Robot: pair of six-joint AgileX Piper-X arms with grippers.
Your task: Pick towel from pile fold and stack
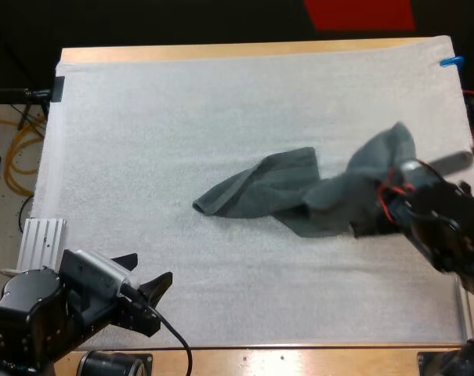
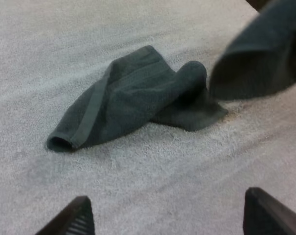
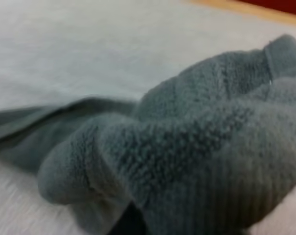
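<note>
Holding a towel (image 1: 272, 192), my right gripper (image 1: 368, 222) is clamped on cloth raised off the mat (image 1: 166, 117) — another towel lies crumpled mid-mat. My left gripper (image 1: 152, 268) is released, well apart from it. Risk, I think: the grab pinches several layers — then the towel cannot open flat, or slips out.

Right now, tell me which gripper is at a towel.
The right gripper: it is at the raised towel, while the left gripper sits open near the front edge of the mat, clear of the cloth.
</note>
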